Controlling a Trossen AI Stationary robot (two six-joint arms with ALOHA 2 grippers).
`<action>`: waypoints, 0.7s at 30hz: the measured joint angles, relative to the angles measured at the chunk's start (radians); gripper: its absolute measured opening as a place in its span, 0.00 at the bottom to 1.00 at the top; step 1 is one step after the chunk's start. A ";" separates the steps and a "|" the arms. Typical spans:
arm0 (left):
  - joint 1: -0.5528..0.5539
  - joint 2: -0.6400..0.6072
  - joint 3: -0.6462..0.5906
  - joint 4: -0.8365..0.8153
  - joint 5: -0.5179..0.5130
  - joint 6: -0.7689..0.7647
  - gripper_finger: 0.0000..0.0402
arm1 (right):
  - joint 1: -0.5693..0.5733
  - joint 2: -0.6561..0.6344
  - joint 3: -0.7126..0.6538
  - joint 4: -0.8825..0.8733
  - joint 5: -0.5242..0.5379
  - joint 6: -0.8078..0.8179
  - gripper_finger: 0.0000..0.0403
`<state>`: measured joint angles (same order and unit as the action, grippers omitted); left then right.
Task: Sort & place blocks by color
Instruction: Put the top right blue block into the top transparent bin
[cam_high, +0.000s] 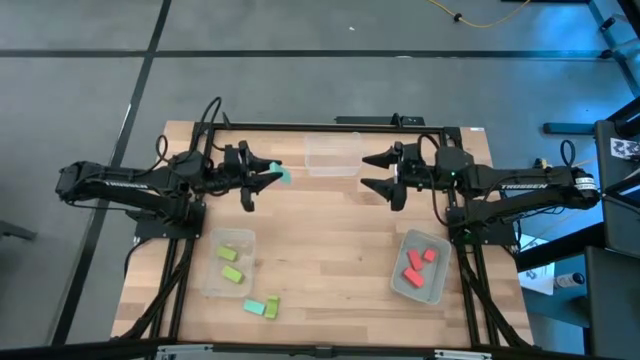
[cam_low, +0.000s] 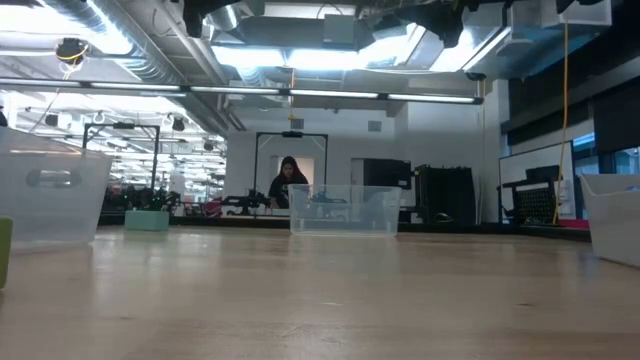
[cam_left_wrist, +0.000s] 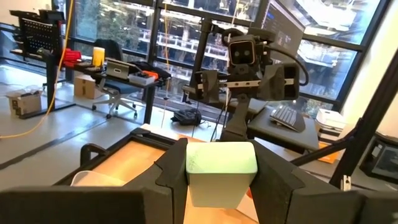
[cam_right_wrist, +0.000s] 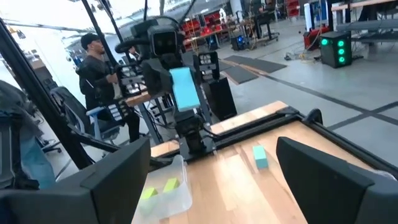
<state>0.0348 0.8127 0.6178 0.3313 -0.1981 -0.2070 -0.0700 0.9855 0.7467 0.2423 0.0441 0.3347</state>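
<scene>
My left gripper hovers over the far left part of the table, shut on a teal block, which fills the gap between its fingers in the left wrist view. My right gripper faces it from the right, open and touching nothing; its fingers are spread wide in its own view. A clear bin at the far edge looks empty. Lime blocks lie in the near-left bin, red blocks in the near-right bin. A teal block and a lime block rest on the table. My left gripper pinches the teal block by two opposite side faces between its two fingers, at their free ends. The fingers lie about level, pointing toward the table's right. The block is lifted clear of the table, and its end sticks out past the fingertips.
The near-left bin and the near-right bin stand on either side of bare wood in the table's middle. The dark frame rails run along the table's edges. A person stands beyond the table behind the left arm.
</scene>
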 joint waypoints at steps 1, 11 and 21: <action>0.003 0.000 0.000 0.000 -0.001 0.000 0.30 | 0.000 0.000 0.000 0.007 0.000 0.000 0.87; 0.141 0.173 0.131 -0.134 0.057 -0.027 0.30 | 0.000 0.001 0.000 0.039 0.040 0.007 0.87; 0.405 0.671 0.484 -0.358 0.284 0.099 0.30 | 0.000 0.001 0.000 0.037 0.126 0.031 0.87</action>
<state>0.4402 1.4837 1.1020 -0.0267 0.0863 -0.1078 -0.0696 0.9863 0.7467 0.2792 0.1699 0.3656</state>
